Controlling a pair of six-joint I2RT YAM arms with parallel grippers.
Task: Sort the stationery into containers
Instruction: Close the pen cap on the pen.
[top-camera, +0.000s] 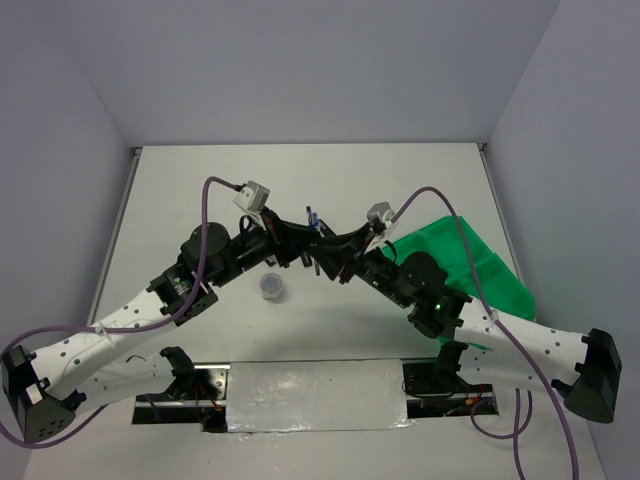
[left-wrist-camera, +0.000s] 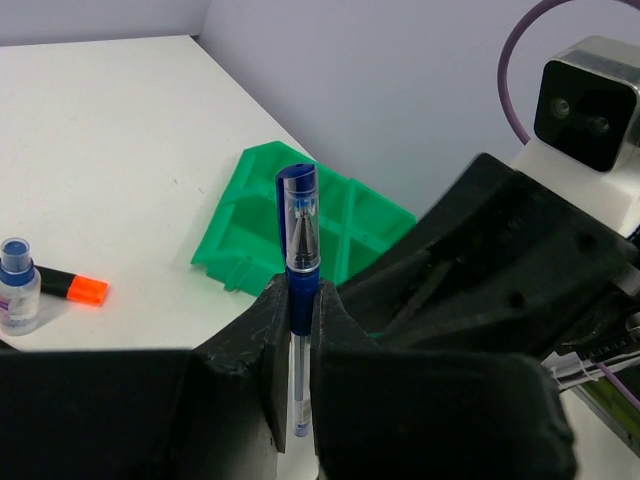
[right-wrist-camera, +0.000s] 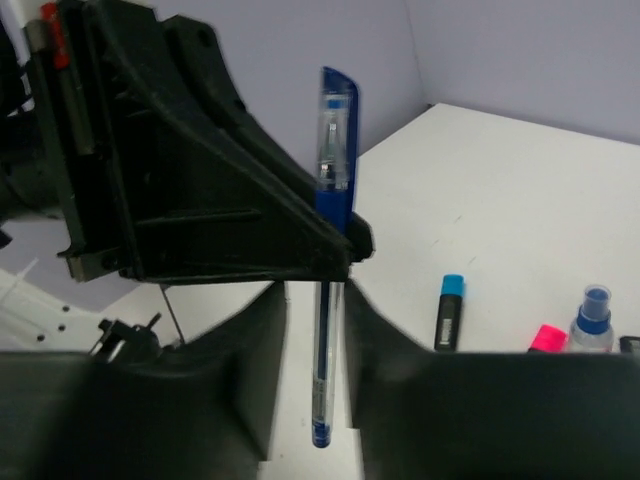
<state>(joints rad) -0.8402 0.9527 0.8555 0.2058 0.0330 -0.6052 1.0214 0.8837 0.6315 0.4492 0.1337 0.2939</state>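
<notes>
Where the two arms meet over the middle of the table (top-camera: 200, 190), the blue pen (left-wrist-camera: 301, 240) stands upright, capped end up, pinched around its middle between the fingers of the left tool (left-wrist-camera: 300, 330). Its clear barrel hangs down between the fingers of the right tool (right-wrist-camera: 315, 300), which are spread: the right wrist view shows a gap on each side of the pen, so that tool is around it without touching. Nearest on the table, the round greyish tub (top-camera: 272, 288) sits just on the near side of the meeting point, towards the left arm. The green tray (top-camera: 490, 270) lies to the right, partly under the right arm, and its divided compartments face up. Further out, a white bottle with a blue cap (left-wrist-camera: 17, 290) stands upright with an orange-capped highlighter (left-wrist-camera: 75, 288) lying just beside it. A blue-capped highlighter (right-wrist-camera: 449, 312) lies flat, apart from the bottle, and a pink-capped highlighter (right-wrist-camera: 547, 338) sits close against the bottle's side, partly hidden by the right tool.
</notes>
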